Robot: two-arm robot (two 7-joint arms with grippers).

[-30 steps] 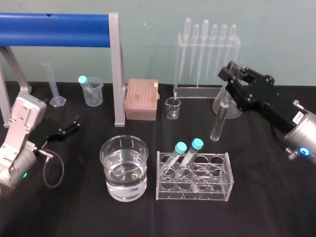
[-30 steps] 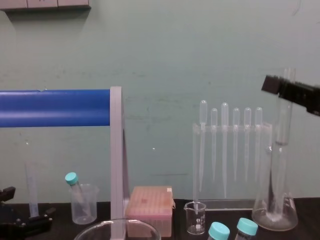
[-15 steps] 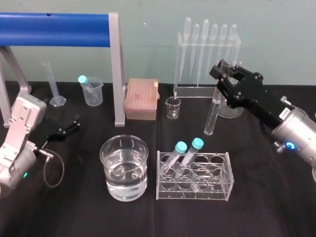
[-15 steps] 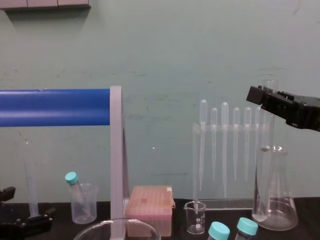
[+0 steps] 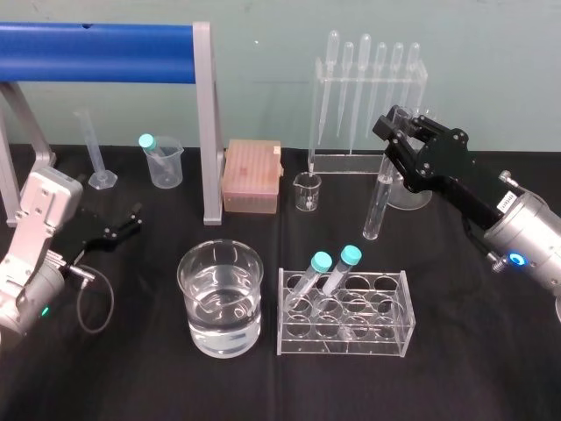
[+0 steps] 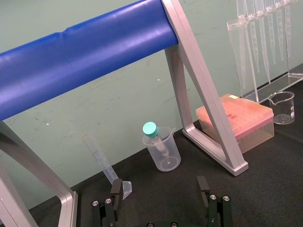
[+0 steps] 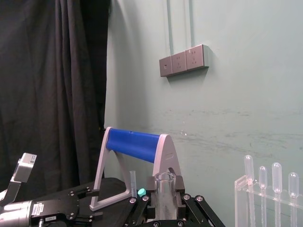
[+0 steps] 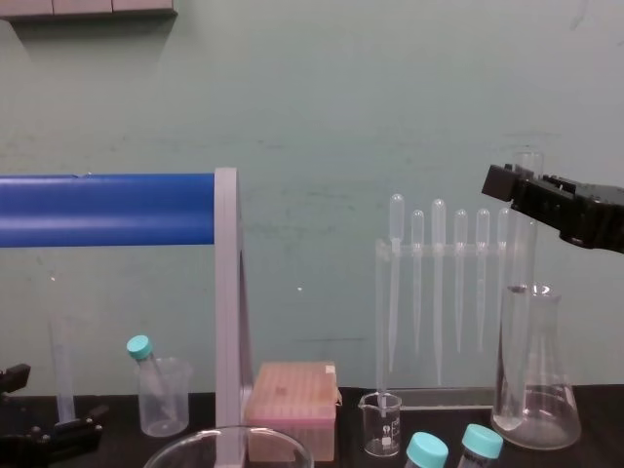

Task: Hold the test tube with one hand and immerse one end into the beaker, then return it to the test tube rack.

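- Head view: the black table [image 5: 473,368] carries all the glassware.
- The beaker [image 5: 220,298], part-filled with clear liquid, stands at 9 o'clock of the test tube rack [image 5: 344,311], just beside it.
- My right pincer [image 5: 393,151] is clamped on the test tube [image 5: 375,210] near its rim. It holds the tube nearly upright and out of the rack, at about 1 o'clock of the rack and well apart from the beaker.
- My left pincer [image 6: 160,189] sits parked toward the table's 9 o'clock side, fingers spread wide, holding nothing.
- I judge the pick-up done; the dip and the return to the rack remain.
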